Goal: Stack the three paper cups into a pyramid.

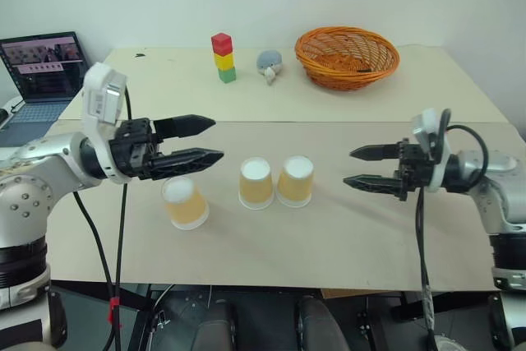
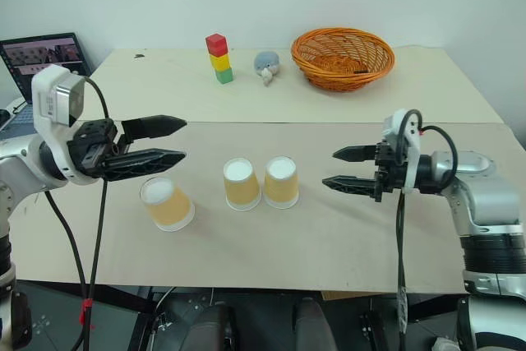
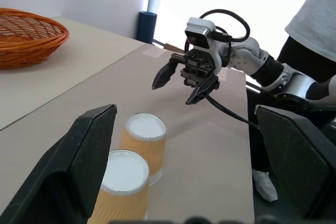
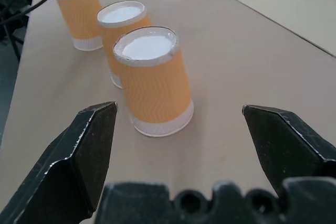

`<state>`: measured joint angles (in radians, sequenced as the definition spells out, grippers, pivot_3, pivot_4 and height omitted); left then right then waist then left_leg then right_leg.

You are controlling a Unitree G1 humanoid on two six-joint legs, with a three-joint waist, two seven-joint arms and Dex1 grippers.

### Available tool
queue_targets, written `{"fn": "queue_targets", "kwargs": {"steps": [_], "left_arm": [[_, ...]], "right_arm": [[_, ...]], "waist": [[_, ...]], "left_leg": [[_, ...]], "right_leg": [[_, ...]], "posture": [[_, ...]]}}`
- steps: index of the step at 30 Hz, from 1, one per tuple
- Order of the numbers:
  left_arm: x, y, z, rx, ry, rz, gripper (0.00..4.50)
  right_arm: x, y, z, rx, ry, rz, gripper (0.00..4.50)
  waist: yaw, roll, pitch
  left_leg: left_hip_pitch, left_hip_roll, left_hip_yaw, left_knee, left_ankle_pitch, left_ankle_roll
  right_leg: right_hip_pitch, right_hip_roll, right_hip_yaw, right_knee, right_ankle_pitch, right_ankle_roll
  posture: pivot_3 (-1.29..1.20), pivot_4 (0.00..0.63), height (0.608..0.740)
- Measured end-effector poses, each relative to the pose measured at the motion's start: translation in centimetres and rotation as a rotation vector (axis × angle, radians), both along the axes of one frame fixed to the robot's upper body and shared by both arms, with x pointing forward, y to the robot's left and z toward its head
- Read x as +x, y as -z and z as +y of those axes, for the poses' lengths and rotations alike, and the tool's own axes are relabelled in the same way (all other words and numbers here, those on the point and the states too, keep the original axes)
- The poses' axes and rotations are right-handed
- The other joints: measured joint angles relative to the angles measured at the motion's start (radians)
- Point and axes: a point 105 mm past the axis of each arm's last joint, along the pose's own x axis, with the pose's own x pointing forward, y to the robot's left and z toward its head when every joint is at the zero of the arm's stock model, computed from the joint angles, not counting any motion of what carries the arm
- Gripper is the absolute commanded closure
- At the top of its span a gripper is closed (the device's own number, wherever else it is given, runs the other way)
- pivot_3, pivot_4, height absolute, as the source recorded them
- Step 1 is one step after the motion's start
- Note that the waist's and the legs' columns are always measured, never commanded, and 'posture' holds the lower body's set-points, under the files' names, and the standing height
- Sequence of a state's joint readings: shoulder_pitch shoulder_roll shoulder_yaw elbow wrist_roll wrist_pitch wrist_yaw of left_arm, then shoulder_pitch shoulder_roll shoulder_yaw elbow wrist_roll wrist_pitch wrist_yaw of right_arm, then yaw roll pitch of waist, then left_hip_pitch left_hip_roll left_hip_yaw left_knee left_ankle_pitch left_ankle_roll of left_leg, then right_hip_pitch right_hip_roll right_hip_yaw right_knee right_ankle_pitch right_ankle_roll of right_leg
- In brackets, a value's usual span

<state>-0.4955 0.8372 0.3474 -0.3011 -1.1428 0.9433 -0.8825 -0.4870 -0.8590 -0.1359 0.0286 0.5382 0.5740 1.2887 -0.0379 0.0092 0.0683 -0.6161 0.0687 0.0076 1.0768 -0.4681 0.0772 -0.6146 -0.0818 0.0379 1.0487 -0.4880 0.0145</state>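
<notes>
I'm seeing the three paper cups (image 1: 256, 182) standing upside down, axes vertical, white bases up, orange-tan sides. My left gripper (image 1: 207, 140) and right gripper (image 1: 355, 167) are hanging wide open, holding nothing.

Three paper cups (image 1: 256, 182): pale orange sides with a faint zigzag pattern, white bases and rims. Table (image 1: 345, 236) under them: pale beige. Behind the cups, block tower (image 1: 223, 57): red over yellow over green. Beside the tower, a grey soft toy (image 1: 269, 62), then an orange wicker basket (image 1: 347, 57). Gripper fingers (image 1: 185, 125): black.
</notes>
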Motion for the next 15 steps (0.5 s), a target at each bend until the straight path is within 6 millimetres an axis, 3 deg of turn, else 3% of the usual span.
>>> {"fn": "queue_targets", "kwargs": {"steps": [6, 11, 14, 15], "left_arm": [[1.6, 0.7, 3.9, -0.163, -0.387, 0.08, 0.0], [-2.0, 7.0, 4.3, -0.074, -0.466, 0.28, 0.0], [-2.5, 7.7, 4.6, -0.038, -0.488, 0.266, 0.0], [-2.9, 8.8, 5.4, 0.003, -0.526, 0.268, 0.0]], "right_arm": [[-1.8, 0.3, -1.0, -0.032, 0.056, -0.021, 0.05], [-3.8, 1.0, -0.5, -0.045, 0.049, -0.02, 0.05], [-3.9, 0.7, -0.3, -0.049, 0.047, -0.038, 0.05], [-4.0, 0.6, -0.2, -0.051, 0.049, -0.044, 0.05]], "waist": [[0.003, -0.001, 0.0], [0.005, 0.0, 0.0], [0.019, 0.0, 0.0], [0.024, 0.0, 0.0]], "left_leg": [[0.001, 0.0, -0.005, -0.002, 0.0, 0.001], [0.0, -0.002, -0.006, -0.001, 0.001, -0.003], [-0.001, -0.003, -0.005, -0.003, 0.002, -0.006], [0.0, -0.004, -0.005, -0.003, 0.002, -0.007]], "right_leg": [[0.0, -0.002, 0.001, 0.001, 0.0, 0.0], [0.0, -0.006, -0.001, -0.002, 0.0, 0.0], [0.0, -0.007, -0.003, -0.006, 0.0, 0.0], [0.0, -0.008, -0.003, -0.006, 0.0, 0.0]], "posture": [[0.0, 0.15, 0.628], [0.0, 0.15, 0.628], [0.0, 0.15, 0.628], [0.0, 0.15, 0.628]]}}
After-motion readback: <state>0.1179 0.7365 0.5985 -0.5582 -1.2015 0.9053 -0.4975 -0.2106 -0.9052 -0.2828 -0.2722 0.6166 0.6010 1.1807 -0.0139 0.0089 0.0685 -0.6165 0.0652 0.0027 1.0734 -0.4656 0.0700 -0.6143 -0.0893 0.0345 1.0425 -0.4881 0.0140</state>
